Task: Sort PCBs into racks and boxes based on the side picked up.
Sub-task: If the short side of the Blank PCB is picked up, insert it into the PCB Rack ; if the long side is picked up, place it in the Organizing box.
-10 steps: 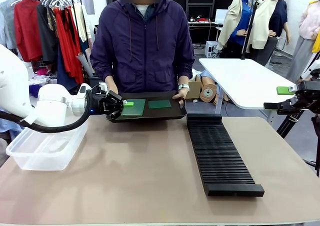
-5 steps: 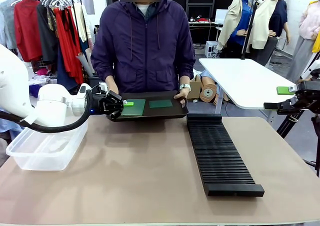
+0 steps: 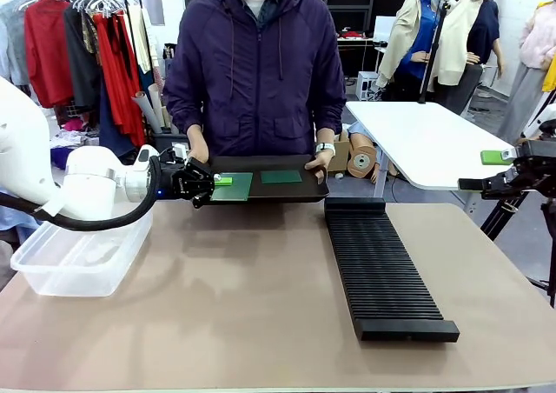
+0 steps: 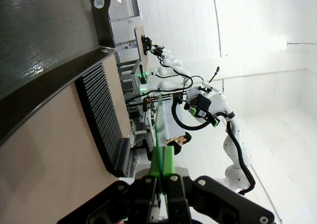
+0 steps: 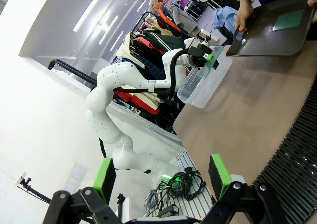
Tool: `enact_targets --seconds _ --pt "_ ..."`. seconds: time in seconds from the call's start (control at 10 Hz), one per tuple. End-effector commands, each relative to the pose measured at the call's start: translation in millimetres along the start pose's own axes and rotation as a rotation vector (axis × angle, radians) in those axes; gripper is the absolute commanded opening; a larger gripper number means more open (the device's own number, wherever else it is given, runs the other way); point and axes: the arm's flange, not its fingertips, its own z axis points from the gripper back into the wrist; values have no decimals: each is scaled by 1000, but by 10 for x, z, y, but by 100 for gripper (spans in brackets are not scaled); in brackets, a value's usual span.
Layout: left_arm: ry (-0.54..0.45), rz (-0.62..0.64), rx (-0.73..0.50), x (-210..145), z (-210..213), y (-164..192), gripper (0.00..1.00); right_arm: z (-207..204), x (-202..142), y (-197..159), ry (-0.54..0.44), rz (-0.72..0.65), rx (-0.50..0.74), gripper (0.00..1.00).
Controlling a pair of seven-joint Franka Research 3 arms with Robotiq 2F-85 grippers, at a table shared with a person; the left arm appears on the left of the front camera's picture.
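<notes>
A person holds a flat black tray (image 3: 261,191) at the table's far edge. My left gripper (image 3: 215,181) is shut on the left edge of a PCB (image 3: 233,187), which it holds level over the tray's left end. In the left wrist view this PCB (image 4: 159,130) shows edge-on between my shut fingertips, apart from the tray (image 4: 44,40). A second, darker PCB (image 3: 281,176) lies on the tray. The long ribbed black rack (image 3: 382,267) lies right of centre. The clear box (image 3: 82,256) stands at the left. My right gripper (image 5: 161,177) is open, off the table's right side (image 3: 502,158).
The person's hands (image 3: 317,161) grip both ends of the tray. A white side table (image 3: 426,141) stands behind the rack. In the right wrist view the rack (image 5: 297,154) lies to the right of my open fingers, with the box (image 5: 203,80) and tray (image 5: 267,35) beyond. Bare tabletop (image 3: 234,297) lies between box and rack.
The person has straightened up and lifted the tray slightly. My left gripper has stayed shut on the PCB in almost the same place. The right arm has not moved.
</notes>
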Motion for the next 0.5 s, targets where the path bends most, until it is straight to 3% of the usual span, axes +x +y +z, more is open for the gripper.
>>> enact_targets --seconds 0.0,0.4 --pt "2 -3 -6 6 -6 -22 0 7 0 10 -1 3 3 100" --pt "-1 22 29 4 3 -88 0 7 0 10 -1 3 3 100"
